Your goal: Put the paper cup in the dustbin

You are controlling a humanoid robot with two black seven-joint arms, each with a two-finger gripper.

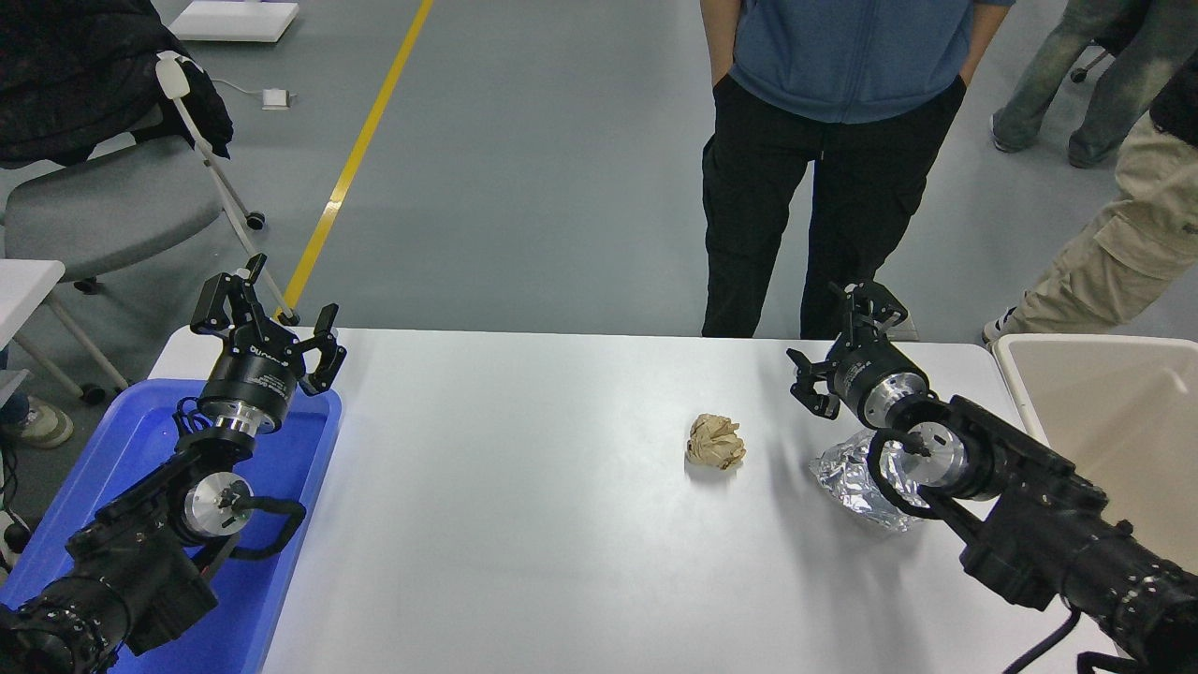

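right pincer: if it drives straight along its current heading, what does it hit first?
Probably nothing on the table. The right pincer, open, points slightly down and away toward the far table edge; beyond stands a person. Depth is unclear.
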